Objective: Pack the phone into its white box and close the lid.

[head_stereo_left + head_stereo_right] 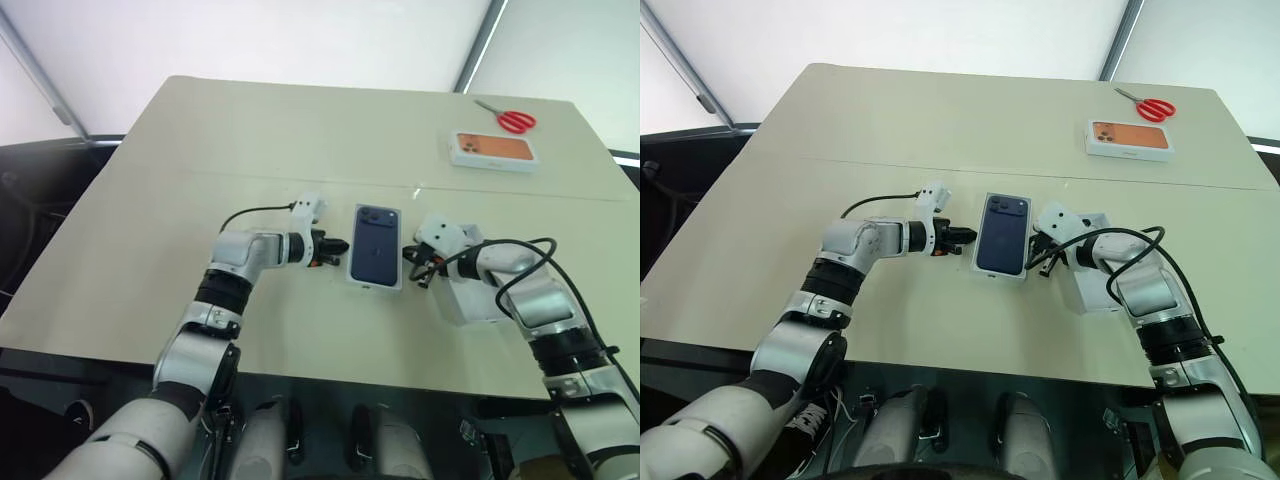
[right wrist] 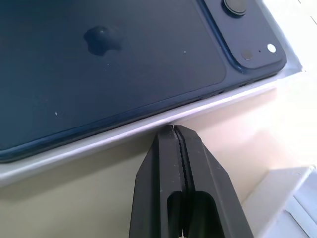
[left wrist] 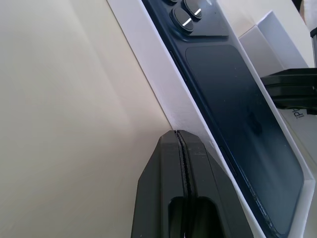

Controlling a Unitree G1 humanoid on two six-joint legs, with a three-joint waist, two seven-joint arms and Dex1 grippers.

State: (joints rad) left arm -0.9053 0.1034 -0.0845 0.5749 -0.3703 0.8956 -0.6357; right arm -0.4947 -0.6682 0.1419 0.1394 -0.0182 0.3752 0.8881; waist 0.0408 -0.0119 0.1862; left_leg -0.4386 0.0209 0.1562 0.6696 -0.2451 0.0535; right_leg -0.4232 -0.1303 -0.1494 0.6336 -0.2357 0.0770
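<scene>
Left eye view: phone [image 1: 375,243] already lying back-up in the white box [image 1: 376,284], betw. both grippers. Left gripper [image 1: 338,245] clenched, empty, tip at box's side wall; right gripper [image 1: 409,255] same on opp. side. Lid [image 1: 478,298] under right forearm, still to go on.

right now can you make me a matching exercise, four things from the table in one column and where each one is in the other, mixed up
1. phone
2. scissors
3. left gripper
4. lid

a. far corner of the table, next to the box with the orange phone picture
b. shut, by one long side of the white box
c. lying camera side up in the white box
d. under the right arm

Pairs: 1-c, 2-a, 3-b, 4-d
</scene>
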